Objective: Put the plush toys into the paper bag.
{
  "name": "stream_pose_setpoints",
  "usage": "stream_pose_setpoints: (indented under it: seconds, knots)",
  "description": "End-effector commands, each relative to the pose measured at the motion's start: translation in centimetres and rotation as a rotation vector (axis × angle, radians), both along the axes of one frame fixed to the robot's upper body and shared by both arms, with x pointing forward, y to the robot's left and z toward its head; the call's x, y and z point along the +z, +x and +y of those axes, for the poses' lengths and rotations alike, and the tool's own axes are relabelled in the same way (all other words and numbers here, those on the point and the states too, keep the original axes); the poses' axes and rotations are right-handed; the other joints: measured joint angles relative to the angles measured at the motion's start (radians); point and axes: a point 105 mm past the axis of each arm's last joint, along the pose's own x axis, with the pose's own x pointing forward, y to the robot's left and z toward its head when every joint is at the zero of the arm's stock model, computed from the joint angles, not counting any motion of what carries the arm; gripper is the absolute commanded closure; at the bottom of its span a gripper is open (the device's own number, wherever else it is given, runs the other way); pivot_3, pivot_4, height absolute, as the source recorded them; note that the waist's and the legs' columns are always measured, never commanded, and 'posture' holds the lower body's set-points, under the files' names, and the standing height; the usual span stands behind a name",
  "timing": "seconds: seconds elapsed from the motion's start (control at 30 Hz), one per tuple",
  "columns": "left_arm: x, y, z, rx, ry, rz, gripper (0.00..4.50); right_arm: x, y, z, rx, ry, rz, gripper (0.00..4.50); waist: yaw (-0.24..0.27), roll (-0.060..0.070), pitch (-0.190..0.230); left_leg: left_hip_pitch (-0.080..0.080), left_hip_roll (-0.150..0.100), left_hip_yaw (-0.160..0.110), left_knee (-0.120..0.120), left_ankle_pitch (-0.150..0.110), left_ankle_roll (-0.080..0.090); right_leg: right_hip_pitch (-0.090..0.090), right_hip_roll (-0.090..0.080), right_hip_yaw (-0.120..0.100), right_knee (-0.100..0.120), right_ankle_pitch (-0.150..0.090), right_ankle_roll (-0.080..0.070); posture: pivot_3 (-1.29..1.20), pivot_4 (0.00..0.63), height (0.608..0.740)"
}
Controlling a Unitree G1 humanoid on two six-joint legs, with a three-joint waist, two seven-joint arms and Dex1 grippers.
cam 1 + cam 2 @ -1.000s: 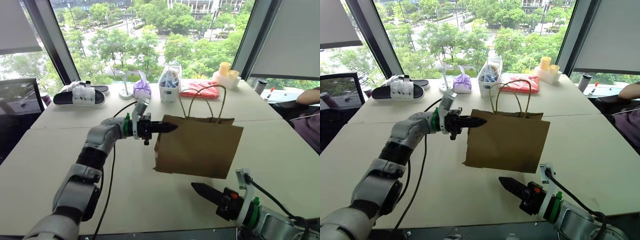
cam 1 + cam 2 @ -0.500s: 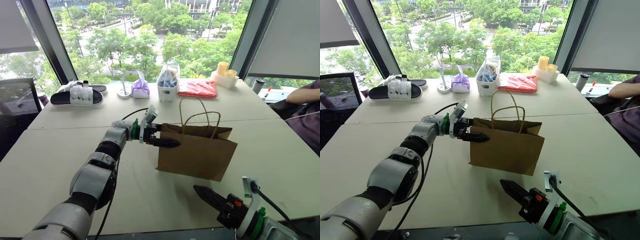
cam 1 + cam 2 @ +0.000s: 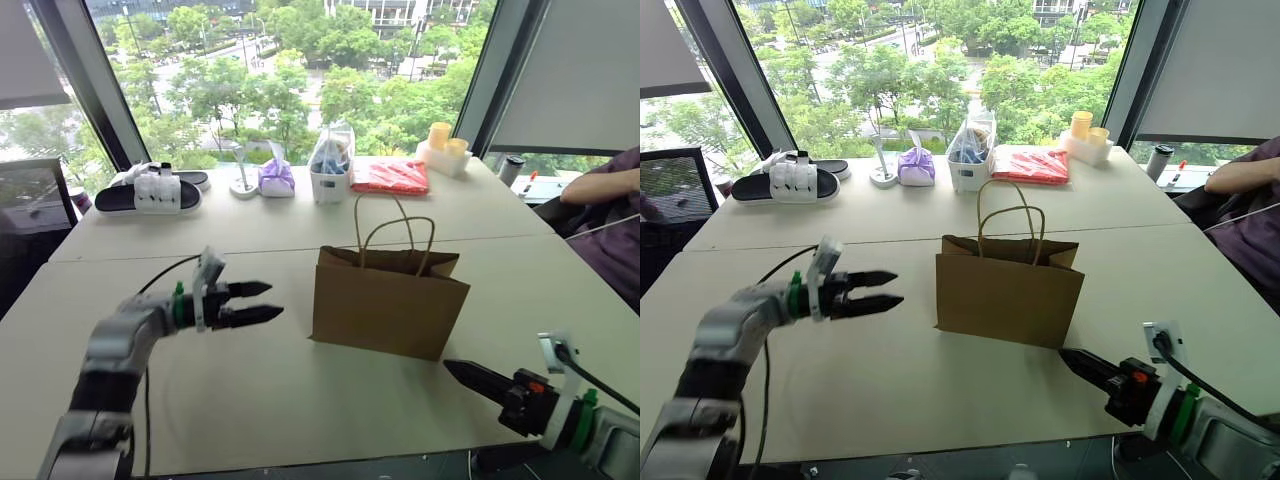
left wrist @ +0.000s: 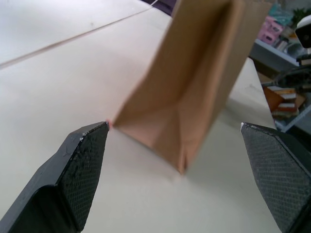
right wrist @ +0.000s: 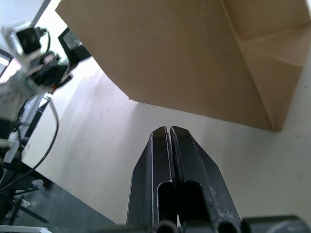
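Note:
The brown paper bag stands upright on the table, its mouth open and its cord handles standing up. My left gripper hovers open to the left of the bag, a hand's width away, with nothing between its fingers. In the left wrist view the bag's narrow side faces the spread fingers. My right gripper is shut and empty, low at the front right, pointing at the bag's lower corner. The plush toys are out of view.
Along the far edge lie black-and-white slippers, a purple tied pouch, a clear plastic bag with blue contents, a red packet and yellow cups. A person's arm rests at the right.
My left gripper opened, let go of the bag's top edge and drew back to the left and down. The bag, lifted a second ago, now stands on the table. My right gripper shifted right.

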Motion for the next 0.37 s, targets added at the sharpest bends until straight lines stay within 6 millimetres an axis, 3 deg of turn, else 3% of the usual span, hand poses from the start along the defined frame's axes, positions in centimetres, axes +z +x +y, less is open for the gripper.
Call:
stream_pose_setpoints:
  seconds: [0.03, 0.2, 0.37]
  knots:
    - [1.0, -2.4, -0.4, 0.115, -0.008, -0.034, 0.07, 1.0, -0.2, -1.9, -0.024, -0.060, -0.050, 4.50, 0.013, 0.000, 0.000, 0.000, -0.001, 0.000, 0.001, 0.000, 0.000, 0.001, -0.001, 0.000, -0.001, 0.000, 0.000, 0.00, 0.150, 0.740]
    - [-0.6, -4.2, 0.3, 0.368, -0.025, 0.015, 0.07, 0.5, -0.4, -3.2, -0.050, -0.094, -0.054, 4.50, 0.032, 0.000, 0.000, 0.002, -0.001, 0.003, 0.001, 0.000, 0.000, 0.004, -0.002, 0.000, -0.003, -0.002, -0.003, 0.00, 0.150, 0.740]
    - [-1.4, -5.4, 0.2, 0.438, -0.045, 0.055, 0.07, -0.6, 0.3, -3.5, -0.054, -0.093, -0.053, 4.50, 0.031, 0.001, 0.000, 0.002, -0.001, 0.004, 0.002, 0.000, -0.001, 0.004, -0.002, 0.000, -0.002, -0.002, -0.003, 0.00, 0.150, 0.740]
